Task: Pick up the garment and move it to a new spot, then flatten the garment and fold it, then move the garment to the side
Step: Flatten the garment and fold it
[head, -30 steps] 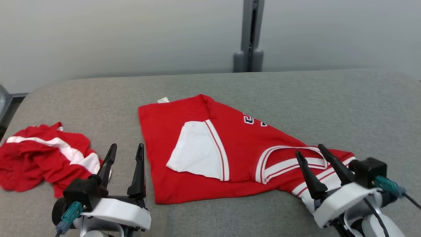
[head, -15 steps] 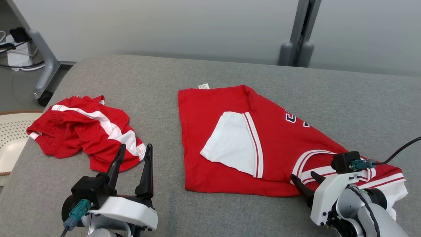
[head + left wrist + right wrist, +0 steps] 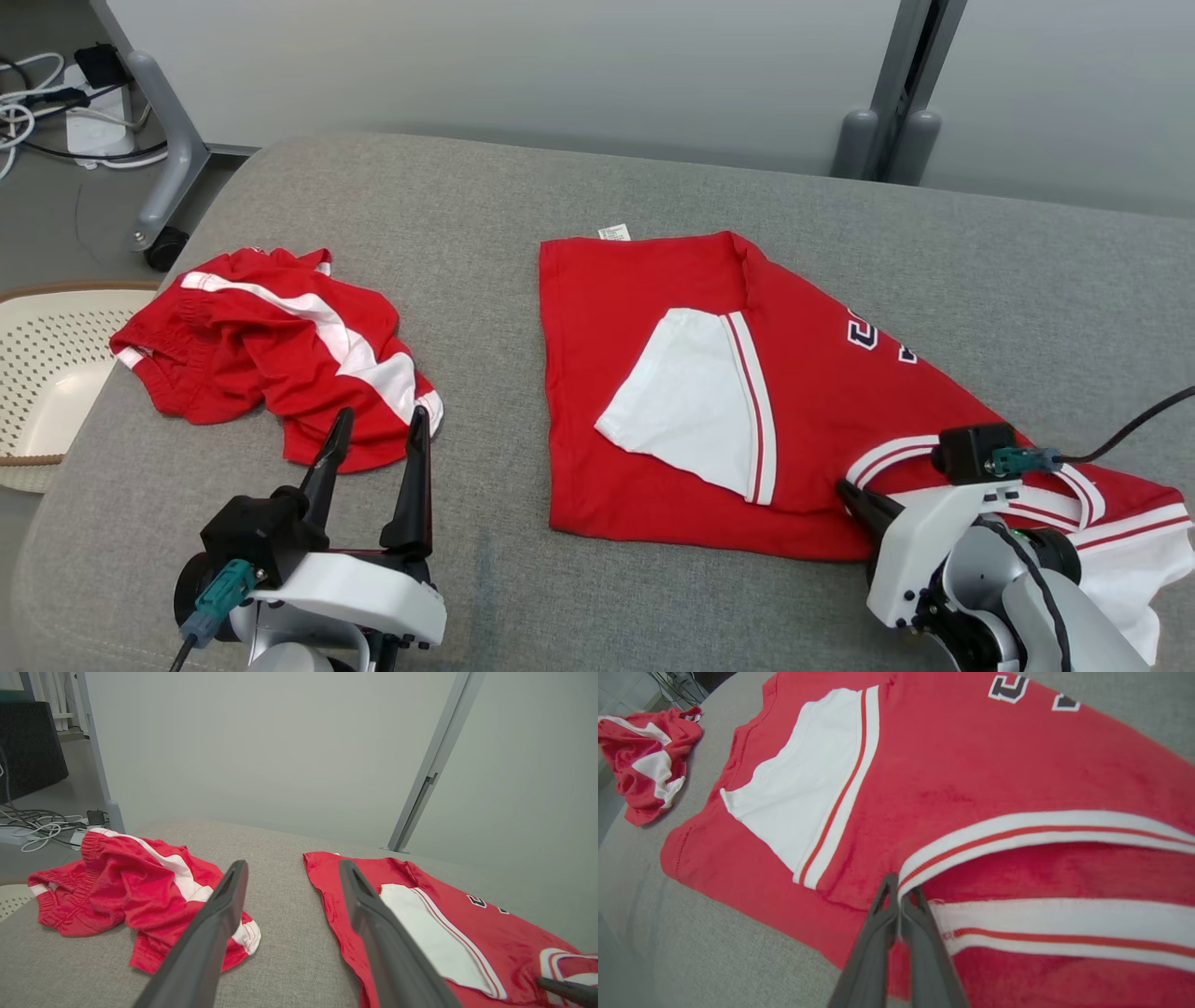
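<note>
A red jersey (image 3: 653, 280) with white trim lies partly folded on the grey padded table (image 3: 485, 215), one white sleeve turned over its middle. My right gripper (image 3: 845, 490) is at the jersey's near right part, shut on the white-and-red collar band (image 3: 994, 833), pinched between the fingertips (image 3: 889, 896). My left gripper (image 3: 381, 420) hovers open at the near left, holding nothing. Through its gap I see bare table, with the jersey (image 3: 420, 896) to its right.
Crumpled red shorts (image 3: 280, 345) with white stripes lie at the left, just beyond the left fingertips. A perforated cream basket (image 3: 37, 373) sits off the table's left edge. A grey post (image 3: 896, 93) stands behind; cables (image 3: 56, 93) lie on the floor at the far left.
The head camera has turned, shifting the whole picture. My right gripper, open over the collar a second ago, has dropped low and shut on the collar band. The left gripper stays open.
</note>
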You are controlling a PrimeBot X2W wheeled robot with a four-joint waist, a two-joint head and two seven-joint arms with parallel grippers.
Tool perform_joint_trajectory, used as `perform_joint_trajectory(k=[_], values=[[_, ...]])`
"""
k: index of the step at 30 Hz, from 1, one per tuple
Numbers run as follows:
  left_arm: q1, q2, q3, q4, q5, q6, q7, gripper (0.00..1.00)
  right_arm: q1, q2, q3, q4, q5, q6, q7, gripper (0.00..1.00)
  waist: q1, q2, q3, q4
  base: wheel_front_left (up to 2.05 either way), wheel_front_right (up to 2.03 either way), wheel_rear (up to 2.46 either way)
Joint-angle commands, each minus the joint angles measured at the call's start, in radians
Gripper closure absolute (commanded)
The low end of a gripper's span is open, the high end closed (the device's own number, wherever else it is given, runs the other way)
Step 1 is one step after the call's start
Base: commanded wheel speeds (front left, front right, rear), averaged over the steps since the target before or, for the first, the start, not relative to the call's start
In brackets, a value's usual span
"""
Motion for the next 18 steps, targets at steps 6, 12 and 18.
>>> perform_joint_trajectory(k=[6, 12, 18], values=[[-0.028, 0.005, -0.005, -0.003, -0.001, -0.010, 0.005, 0.00, -0.072, -0.028, -0.009, -0.040, 0.083, 0.000, -0.029, 1.00, 0.0000, 0.0000, 0.021, -0.010, 0.00, 0.00, 0.00], [-0.064, 0.001, -0.017, -0.013, 0.014, -0.017, 0.013, 0.00, -0.215, -0.092, -0.099, -0.027, 0.201, 0.000, -0.030, 1.00, 0.0000, 0.0000, 0.099, 0.003, 0.00, 0.00, 0.00], [-0.102, -0.008, -0.033, -0.016, 0.025, -0.025, 0.020, 0.00, -0.327, -0.152, -0.189, 0.033, 0.293, 0.000, -0.038, 1.00, 0.0000, 0.0000, 0.171, 0.029, 0.00, 0.00, 0.00]])
